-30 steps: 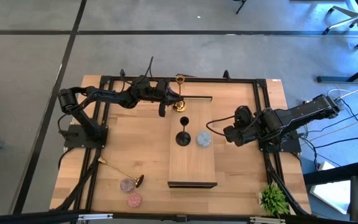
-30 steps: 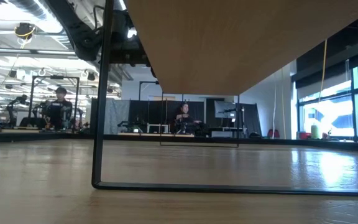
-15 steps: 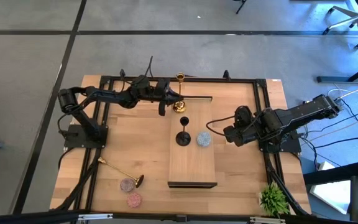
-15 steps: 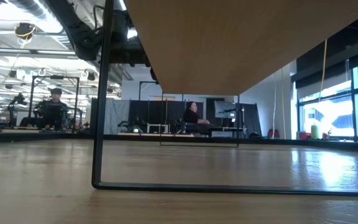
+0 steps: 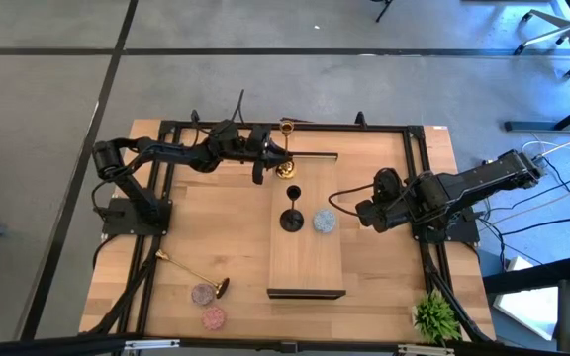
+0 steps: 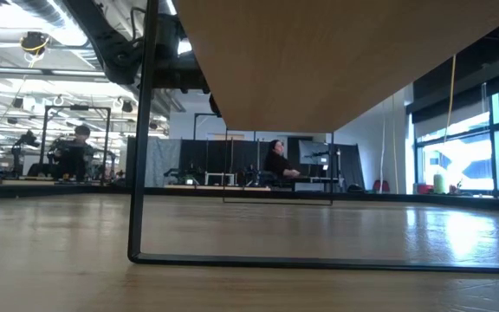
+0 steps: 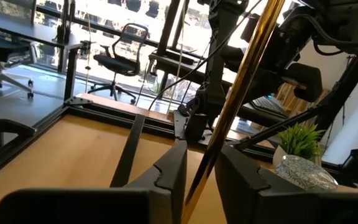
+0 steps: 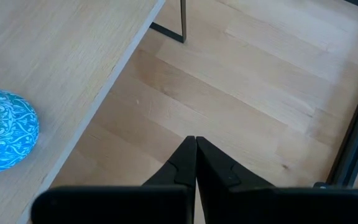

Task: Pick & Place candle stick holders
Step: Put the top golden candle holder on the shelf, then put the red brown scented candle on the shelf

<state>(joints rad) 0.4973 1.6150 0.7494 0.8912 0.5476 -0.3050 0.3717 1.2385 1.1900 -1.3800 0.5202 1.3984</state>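
1. Taking the raised wooden board (image 5: 306, 259) as my landmark: beyond its left edge, on the table (image 5: 226, 227), a gold holder (image 5: 192, 272) lies on its side, long stem pointing away from the board. Beside it sit the low round speckled mauve holder (image 5: 202, 294) and pink holder (image 5: 213, 317).
2. My left gripper (image 5: 273, 156) sits at the board's far end, slightly open around the thin shiny stem of the second gold holder (image 7: 241, 87), which runs up between my fingers. Its round base (image 5: 286, 169) seems to be on or just above the board; I can't tell which.
3. Mid-board stand the black stemmed holder (image 5: 292, 217) and the patterned light-blue holder (image 5: 324, 222).
4. My right gripper (image 8: 195, 160) waits off the board's right edge, fingers pressed together, empty.
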